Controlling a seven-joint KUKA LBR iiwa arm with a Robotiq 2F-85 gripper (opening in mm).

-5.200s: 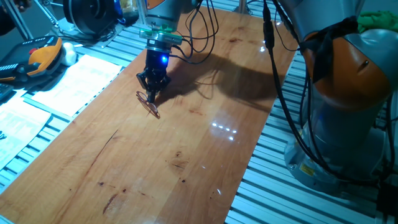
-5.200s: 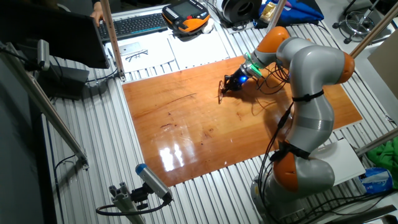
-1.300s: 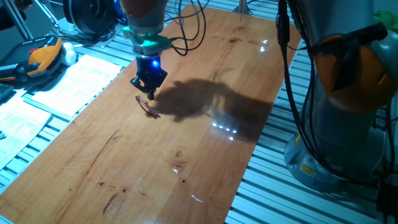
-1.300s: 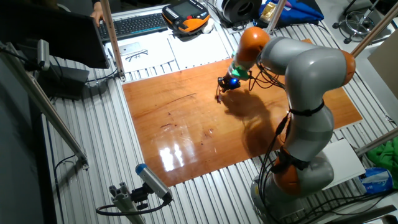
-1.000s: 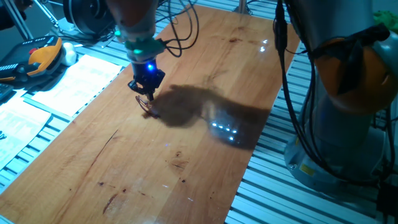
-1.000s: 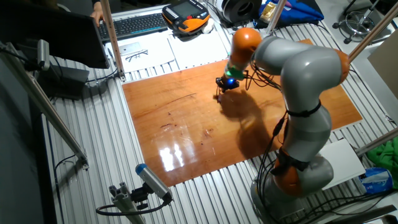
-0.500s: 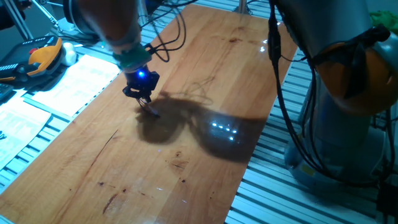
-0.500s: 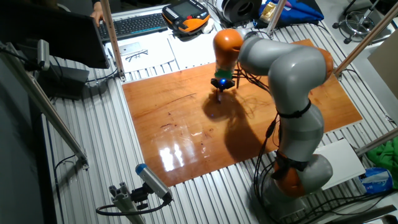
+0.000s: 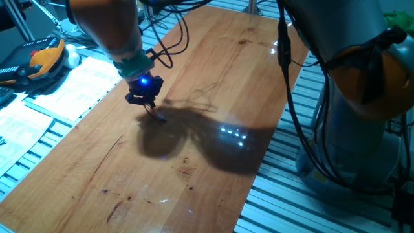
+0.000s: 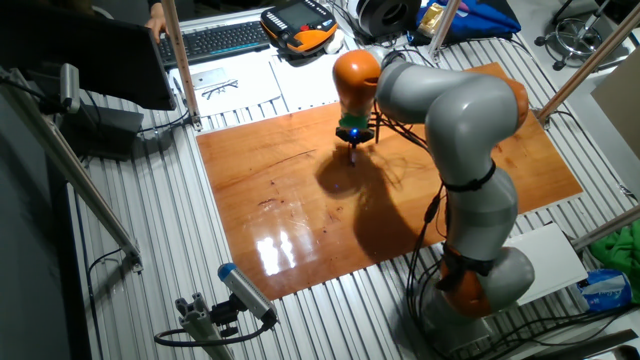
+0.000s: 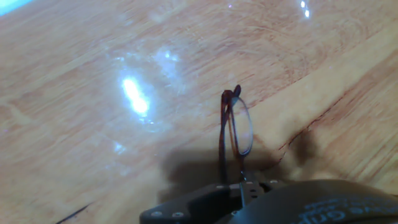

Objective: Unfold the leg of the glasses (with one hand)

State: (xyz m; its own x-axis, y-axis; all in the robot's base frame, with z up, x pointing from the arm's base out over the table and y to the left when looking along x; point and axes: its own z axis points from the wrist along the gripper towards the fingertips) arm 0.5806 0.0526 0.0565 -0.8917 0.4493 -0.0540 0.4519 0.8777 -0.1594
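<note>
— Glasses (image 11: 235,127), where are they?

— On the wooden table (image 9: 213,162), near its middle along the edge beside the white papers (image 9: 77,81). In the hand view they stand on edge, one oval rim showing, the frame running down into the gripper (image 11: 244,185). In one fixed view only a thin reddish bit (image 9: 157,116) shows under the fingertips.

— And the gripper (image 9: 148,103)?

— Pointing down at the table, blue light lit above the fingers. The fingers look drawn close together, and the lower end of the frame sits right between them. It seems pinched on that end, though the contact itself is hidden by the dark gripper body.

— From the other side?

— Arm bent over the table, gripper (image 10: 351,147) low over the wood; the glasses are too small to make out there.
</note>
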